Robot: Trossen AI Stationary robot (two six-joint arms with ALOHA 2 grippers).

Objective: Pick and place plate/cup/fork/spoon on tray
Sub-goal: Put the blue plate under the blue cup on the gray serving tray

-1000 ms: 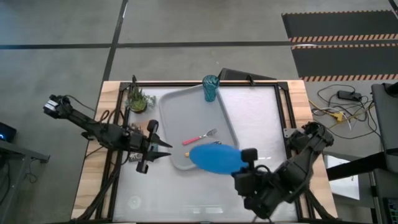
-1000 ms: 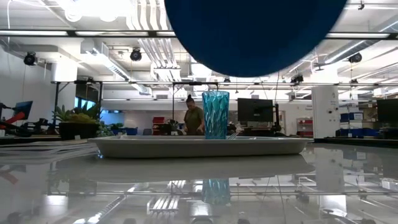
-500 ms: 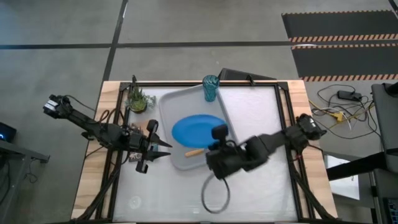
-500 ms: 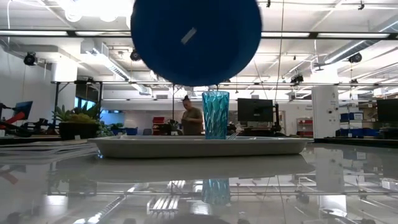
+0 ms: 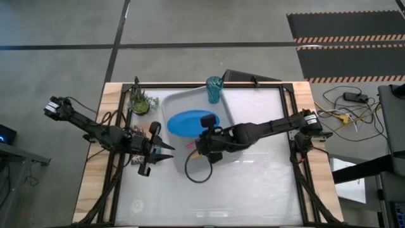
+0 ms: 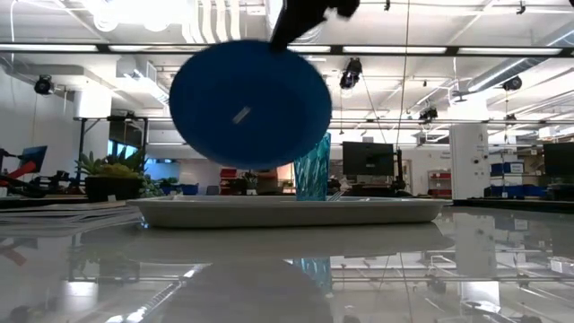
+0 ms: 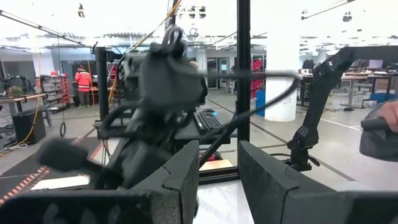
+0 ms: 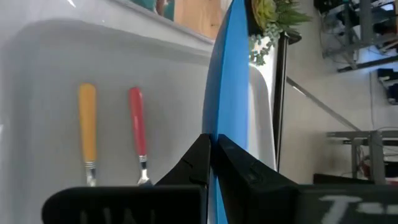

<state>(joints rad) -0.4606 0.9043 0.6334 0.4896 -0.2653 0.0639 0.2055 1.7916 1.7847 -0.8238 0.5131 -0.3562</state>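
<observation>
High view, step in hand: the right gripper (image 5: 205,134) is holding the plate (image 5: 190,123) by its rim and carrying it over the tray (image 5: 172,106); the plate is not yet set down, so this looks like the placing step.
High view, left arm: the left gripper (image 5: 166,147) is waiting just beside the tray's near left corner, its fingers parted and holding nothing.
High view, other task things: the cup (image 5: 214,89) is standing upright at the tray's far end; the fork and spoon are only partly hidden under the arm here.
High view, bystander: a small potted plant (image 5: 140,100) is sitting on the table's far left, apart from the tray.
Low view, plate: the round blue disc (image 6: 249,104) is hanging tilted in the air above the tray's raised rim (image 6: 287,211), not touching it.
Low view, cup: the teal tumbler (image 6: 313,168) is showing its ribbed, see-through wall, partly behind the plate.
Left wrist view: two dark blocky fingers (image 7: 186,177) are standing a little apart with only air between them.
Right wrist view, grip: the jaws are pinching narrowly on the plate's thin edge (image 8: 227,93), seen edge-on as a smooth blue blade.
Right wrist view, cutlery: the orange-handled spoon (image 8: 87,134) and pink-handled fork (image 8: 138,135) are lying side by side, apart, on the tray's smooth grey floor.
Next move, as a judgement: levelling and lowering the plate onto bare tray floor, clear of the cutlery and cup, then releasing it.
</observation>
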